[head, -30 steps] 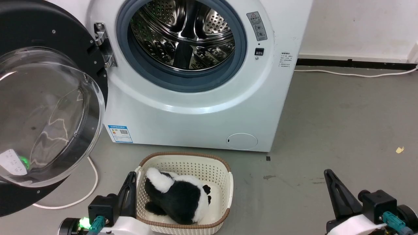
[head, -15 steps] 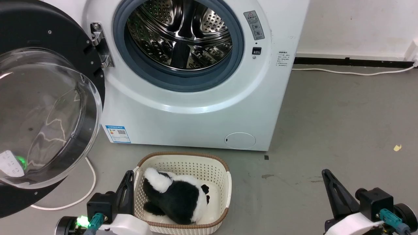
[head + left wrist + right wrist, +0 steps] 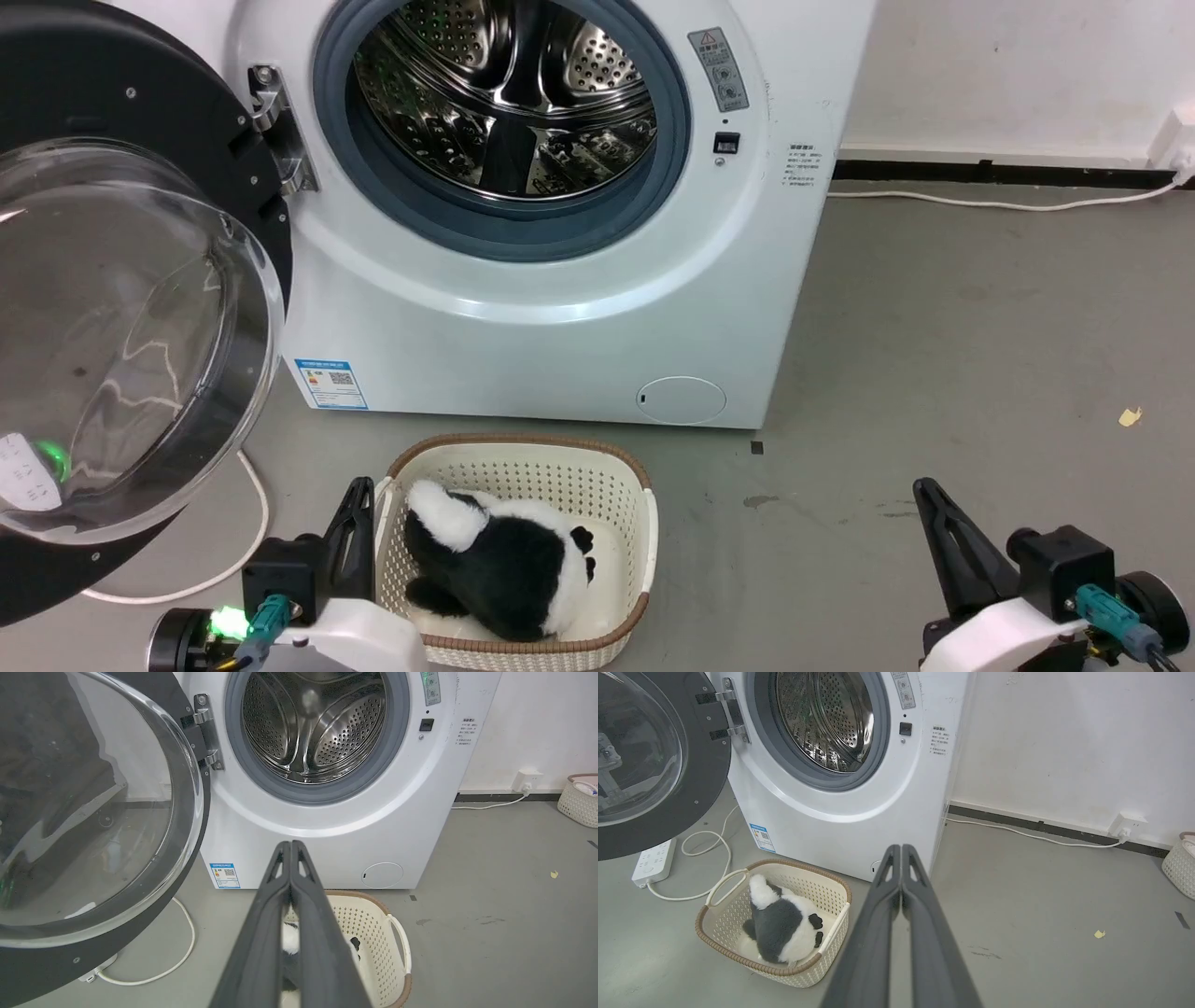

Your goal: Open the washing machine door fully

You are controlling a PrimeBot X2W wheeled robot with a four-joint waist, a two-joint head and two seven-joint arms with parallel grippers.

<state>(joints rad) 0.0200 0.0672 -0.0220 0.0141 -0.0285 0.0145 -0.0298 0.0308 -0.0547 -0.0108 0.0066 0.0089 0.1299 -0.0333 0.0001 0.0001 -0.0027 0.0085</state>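
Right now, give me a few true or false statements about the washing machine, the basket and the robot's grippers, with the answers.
1. The washing machine door is swung wide open. True.
2. The left gripper grips the door's edge. False: it is shut on nothing, away from the door.
3. A black and white plush toy lies in the basket. True.
4. Laundry fills the drum. False: the drum looks empty.
5. The right gripper is wide open. False: its fingers are together.
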